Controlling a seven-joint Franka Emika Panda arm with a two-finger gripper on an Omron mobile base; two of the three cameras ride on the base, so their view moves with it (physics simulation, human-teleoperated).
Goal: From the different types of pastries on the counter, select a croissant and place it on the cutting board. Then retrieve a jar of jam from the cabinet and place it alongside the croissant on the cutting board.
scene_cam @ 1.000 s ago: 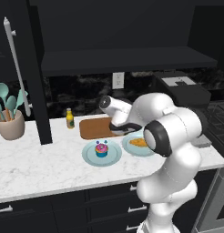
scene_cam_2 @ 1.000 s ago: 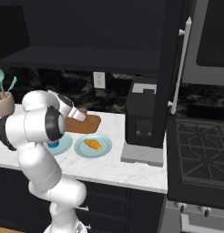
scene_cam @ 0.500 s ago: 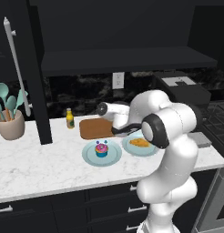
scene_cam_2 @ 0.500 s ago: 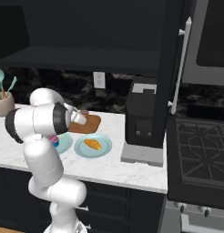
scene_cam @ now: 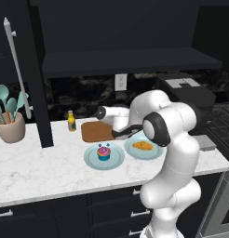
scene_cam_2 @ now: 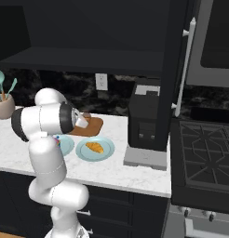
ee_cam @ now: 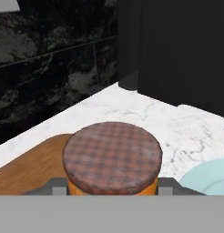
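We are in the second half of the task, bringing the jar of jam (ee_cam: 112, 158) to the cutting board (scene_cam: 95, 131). In the hand view the jar sits right between our two fingertips, its plaid brown lid facing the camera and its orange body showing just below, so the hand (ee_cam: 112, 187) is closed on the jar. It hangs above the near edge of the wooden board, with white marble tabletop (ee_cam: 177, 127) beyond and the rim of a pale blue plate (ee_cam: 211, 179) at the lower right.

From the left base view the arm is folded forward, its wrist over the right end of the board. What looks odd to us is the croissant (scene_cam: 143, 145): it lies on the right blue plate (scene_cam: 133, 150), not on the board, so that first step looks undone. The pink-frosted cupcake (scene_cam: 104, 153) stands on the other plate (scene_cam: 92, 158), and a yellow bottle (scene_cam: 71, 122) stands just left of the board.

Our next move, we judge, is to lower the jar upright onto bare wood, leaving room beside it for the croissant, and only then to let go.
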